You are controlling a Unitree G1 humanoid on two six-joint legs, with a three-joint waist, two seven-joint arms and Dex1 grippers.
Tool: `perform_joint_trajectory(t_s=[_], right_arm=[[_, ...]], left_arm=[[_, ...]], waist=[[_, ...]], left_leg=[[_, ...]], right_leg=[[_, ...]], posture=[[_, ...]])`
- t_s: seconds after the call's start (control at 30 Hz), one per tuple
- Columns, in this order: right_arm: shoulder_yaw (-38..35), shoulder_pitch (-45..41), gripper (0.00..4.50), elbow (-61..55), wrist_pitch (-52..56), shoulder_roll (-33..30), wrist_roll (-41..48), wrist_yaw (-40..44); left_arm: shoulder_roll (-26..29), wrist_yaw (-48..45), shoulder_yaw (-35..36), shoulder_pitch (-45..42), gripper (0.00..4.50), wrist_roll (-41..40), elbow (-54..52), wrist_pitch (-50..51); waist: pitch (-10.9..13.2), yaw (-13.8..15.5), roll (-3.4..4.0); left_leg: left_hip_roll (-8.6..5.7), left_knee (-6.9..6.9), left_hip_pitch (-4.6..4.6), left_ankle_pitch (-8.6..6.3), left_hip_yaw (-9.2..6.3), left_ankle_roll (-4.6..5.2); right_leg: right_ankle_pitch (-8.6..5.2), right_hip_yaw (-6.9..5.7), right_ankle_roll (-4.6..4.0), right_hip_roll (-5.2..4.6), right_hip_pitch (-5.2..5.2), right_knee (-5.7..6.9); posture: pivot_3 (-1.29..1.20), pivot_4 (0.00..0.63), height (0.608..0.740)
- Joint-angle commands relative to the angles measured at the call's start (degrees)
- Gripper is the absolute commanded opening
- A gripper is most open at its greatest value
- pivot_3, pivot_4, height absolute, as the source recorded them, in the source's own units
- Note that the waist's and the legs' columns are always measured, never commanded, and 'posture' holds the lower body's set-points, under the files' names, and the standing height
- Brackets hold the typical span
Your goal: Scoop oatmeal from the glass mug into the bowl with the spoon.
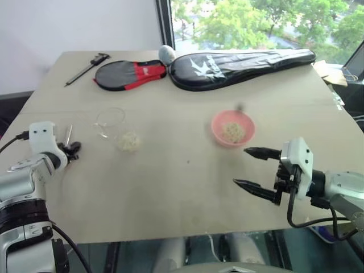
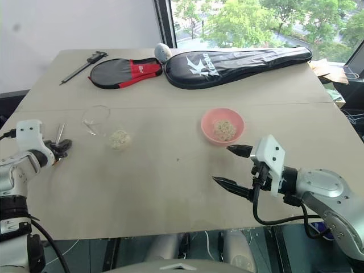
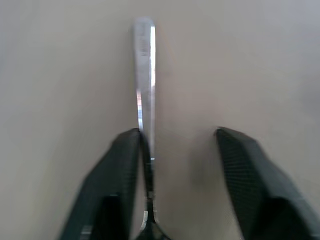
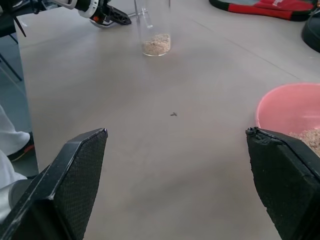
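The silver spoon [image 3: 145,75] lies flat on the table at the near left, its handle running between my left gripper's [image 3: 177,132] fingers. It touches one finger, and a gap separates it from the other, so this gripper is open. The clear glass mug [image 1: 112,124] stands a little to the right of the spoon, with a low heap of oatmeal [image 1: 129,141] in its bottom. Right of centre is the pink bowl [image 1: 219,120], which holds some oatmeal [image 1: 232,132]. My right gripper [image 1: 256,169] hovers wide open and empty just in front of the bowl.
At the back of the table lie a black racket cover [image 1: 239,63] and a red and black one [image 1: 128,74], with a grey egg-shaped thing [image 1: 166,53] between them. A dark caliper [image 1: 86,67] lies at the far left. The left table edge runs close beside the spoon.
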Motion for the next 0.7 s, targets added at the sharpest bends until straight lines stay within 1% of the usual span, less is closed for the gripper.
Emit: perform_joint_trajectory(t_s=[0.03, 0.07, 0.17, 0.27, 0.33, 0.43, 0.5, 0.53, 0.6, 0.7], right_arm=[[-2.3, -0.5, 4.50, -1.5, -0.9, -0.3, 0.5, -0.1], [-2.3, -0.7, 4.50, -1.8, -0.6, -0.4, 0.7, -0.3], [-2.2, -1.6, 4.50, -2.0, 0.1, -0.5, 1.1, -0.8], [-1.9, -3.0, 4.50, -1.3, 0.6, -0.6, 1.3, -0.8], [-2.0, -3.8, 4.50, -0.6, 0.8, -0.7, 1.6, -0.7], [-2.6, -4.7, 4.50, 0.2, 1.3, -0.5, 2.5, -0.8], [-2.9, -5.7, 4.50, 1.5, 1.6, -0.2, 3.4, -0.6], [-3.0, -6.1, 4.50, 2.0, 1.7, -0.2, 3.6, -0.5], [-2.9, -6.8, 4.50, 2.8, 1.8, -0.1, 3.9, -0.3], [-3.1, -10.6, 4.50, 5.5, 2.5, 0.9, 5.8, -0.7]], left_arm=[[0.1, 3.1, 3.3, 1.6, 0.26, 0.7, 3.7, 2.0], [0.1, 3.3, 3.8, 2.0, 0.05, 0.7, 3.9, 1.7], [-0.7, 4.1, 5.8, 2.5, 0.05, 0.1, 3.8, 0.7], [-1.5, 4.7, 9.9, 2.2, 0.05, -1.5, 2.1, -4.4], [-1.7, 4.3, 12.5, 1.7, 0.05, -2.8, -1.0, -8.4], [-2.2, 2.8, 15.1, 0.4, 0.05, -5.4, -5.7, -11.9], [-2.2, 0.6, 17.1, -2.4, 0.05, -9.3, -12.1, -15.4], [-2.1, 0.0, 17.5, -3.4, 0.05, -10.4, -14.3, -16.6], [-1.4, -1.3, 17.2, -5.0, 0.05, -12.0, -17.3, -17.0], [0.6, -3.3, 13.8, -11.8, 0.05, -16.2, -22.3, -14.4]], waist=[[0.0, -0.3, 0.01], [0.0, -0.4, 0.02], [0.0, -0.4, 0.04], [0.0, -0.2, 0.05], [0.0, 0.0, -0.02], [0.0, 0.3, -0.40], [0.1, 0.6, -0.54], [0.1, 1.0, -0.70], [0.1, 1.4, -0.75], [0.1, 1.4, -0.68]], left_leg=[[0.01, -0.04, 0.07, 0.00, 0.08, 0.00], [0.01, -0.07, 0.11, 0.00, 0.11, 0.00], [0.01, -0.13, 0.13, 0.02, 0.14, -0.04], [0.01, -0.14, 0.11, 0.10, 0.15, -0.17], [0.01, -0.14, 0.07, 0.10, 0.15, -0.17], [0.01, -0.14, -0.13, 0.11, 0.13, -0.20], [0.01, -0.14, -0.19, 0.12, 0.09, -0.21], [0.00, -0.12, -0.23, 0.12, 0.08, -0.21], [-0.01, -0.06, -0.34, 0.11, 0.04, -0.22], [-0.09, -0.06, -0.33, 0.12, 0.04, -0.21]], right_leg=[[0.00, -0.01, 0.01, -0.04, 0.00, 0.02], [0.00, -0.02, 0.01, -0.06, 0.00, 0.03], [0.00, -0.02, 0.01, -0.08, -0.01, 0.02], [0.00, -0.02, 0.01, -0.10, -0.03, 0.00], [0.00, -0.03, 0.01, -0.12, -0.05, -0.02], [0.01, -0.08, 0.01, -0.13, -0.23, -0.02], [0.01, -0.14, 0.00, -0.15, -0.24, -0.08], [0.01, -0.16, 0.00, -0.18, -0.25, -0.10], [0.02, -0.22, 0.01, -0.20, -0.28, -0.15], [0.02, -0.23, 0.02, -0.25, -0.27, -0.16]], posture=[[0.00, 0.150, 0.740], [0.00, 0.150, 0.740], [0.00, 0.150, 0.740], [0.00, 0.150, 0.740], [0.00, 0.150, 0.740], [0.00, 0.150, 0.740], [0.00, 0.150, 0.740], [0.00, 0.150, 0.740], [0.00, 0.150, 0.740], [0.00, 0.150, 0.740]])
